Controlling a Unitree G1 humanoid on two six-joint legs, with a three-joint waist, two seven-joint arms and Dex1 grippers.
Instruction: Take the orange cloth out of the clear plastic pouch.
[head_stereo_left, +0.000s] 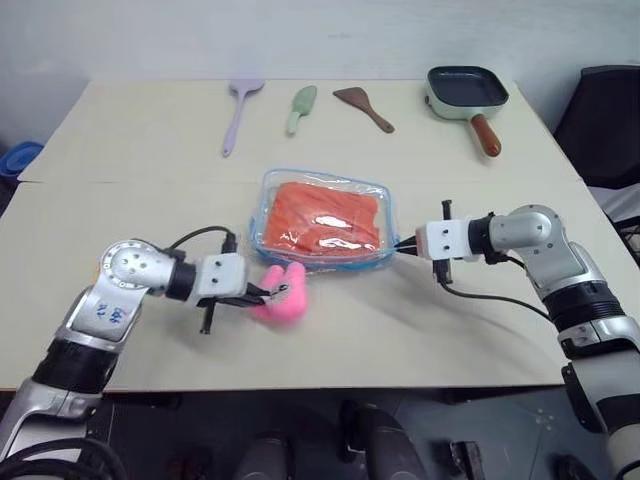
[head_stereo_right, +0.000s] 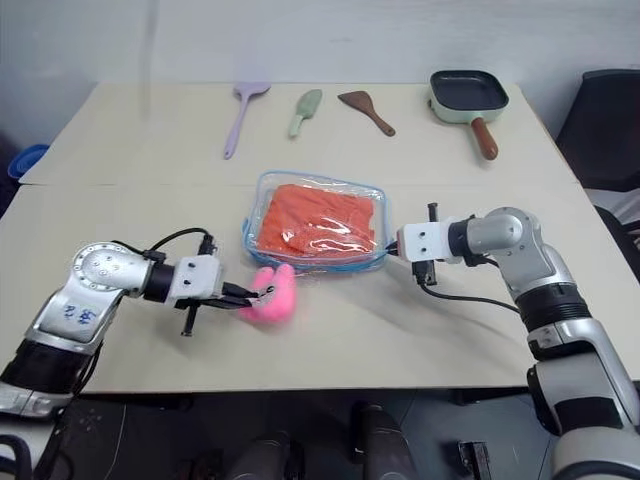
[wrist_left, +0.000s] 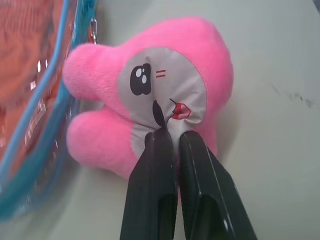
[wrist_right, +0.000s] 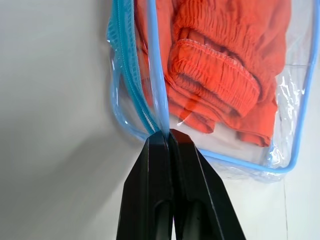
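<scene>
Clear plastic pouch (head_stereo_left: 322, 221) lies flat mid-table (head_stereo_left: 120, 140), between the two grippers; orange cloth (head_stereo_left: 325, 215) folded inside, fully enclosed as far as can be seen.

Right gripper (wrist_right: 169, 134): fingers pressed together, pinching the pouch's blue-edged corner just ahead of its tips; the zip track runs away from that pinch along the near edge.

Left gripper (wrist_left: 171, 134): fingers pressed together on the grey face patch of the pink plush charm (wrist_left: 150, 95); the charm hangs from the pouch by a small metal link (wrist_left: 93, 30) beyond the tips, on the cloth side.

Judgement: step in hand is opening the zip; charm serves as the puller, right gripper anchors the opposite corner; cloth not yet touched. How far the zip is open, cannot tell.

Next move calls for: left gripper draws the charm away from the right along the zip line, pull kept low and in line with the track; right holds firm so the pouch does not slide. Risk: plush slips out of the pinch.

Utensils and pan at the far edge, well apart from both grippers.
</scene>
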